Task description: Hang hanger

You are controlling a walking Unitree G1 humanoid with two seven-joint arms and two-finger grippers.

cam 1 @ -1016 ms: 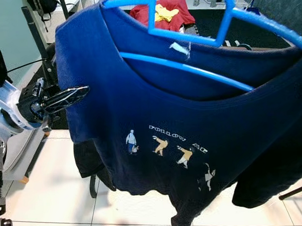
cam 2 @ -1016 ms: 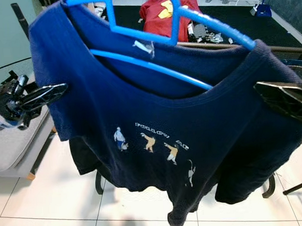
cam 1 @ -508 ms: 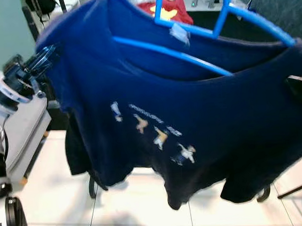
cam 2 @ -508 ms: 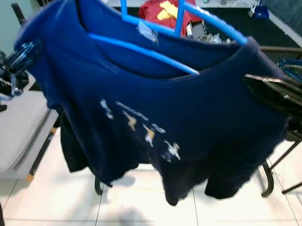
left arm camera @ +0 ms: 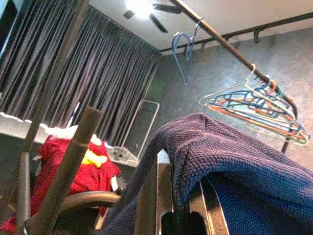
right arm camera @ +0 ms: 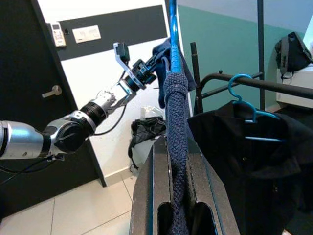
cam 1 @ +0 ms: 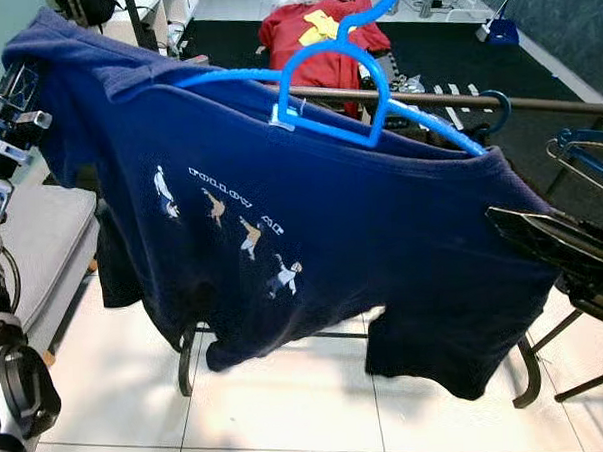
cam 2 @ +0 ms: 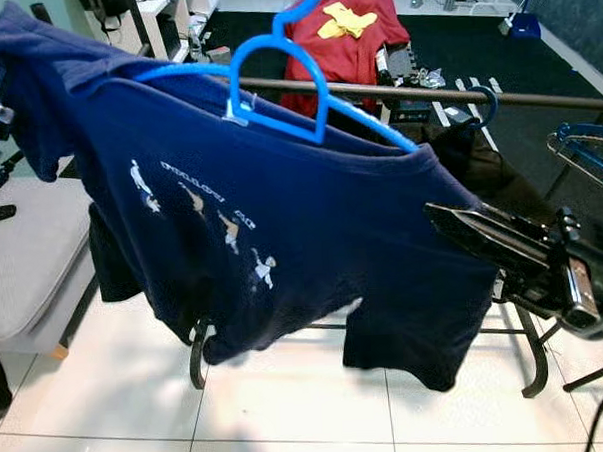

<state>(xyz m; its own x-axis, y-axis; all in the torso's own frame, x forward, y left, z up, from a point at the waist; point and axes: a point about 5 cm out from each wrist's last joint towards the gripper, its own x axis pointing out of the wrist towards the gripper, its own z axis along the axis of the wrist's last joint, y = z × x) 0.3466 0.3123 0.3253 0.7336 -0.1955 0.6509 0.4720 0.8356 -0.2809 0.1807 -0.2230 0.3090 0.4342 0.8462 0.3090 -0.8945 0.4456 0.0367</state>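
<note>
Lowered toward the rail [cam 1: 456,97], the blue hanger [cam 1: 325,80] carries the shirt [cam 1: 312,236], each gripper clamping a shoulder edge.

The shirt [cam 1: 312,226] on its hanger [cam 1: 325,80] hangs before the rail [cam 1: 456,99], between both claws.

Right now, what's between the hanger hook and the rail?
Nothing: in the left eye view the blue hanger's hook rises above the rail, not yet over it.

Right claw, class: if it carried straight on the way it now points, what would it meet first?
The right claw already pinches the navy T-shirt; further along, probably the left claw, though depth is unclear.
</note>
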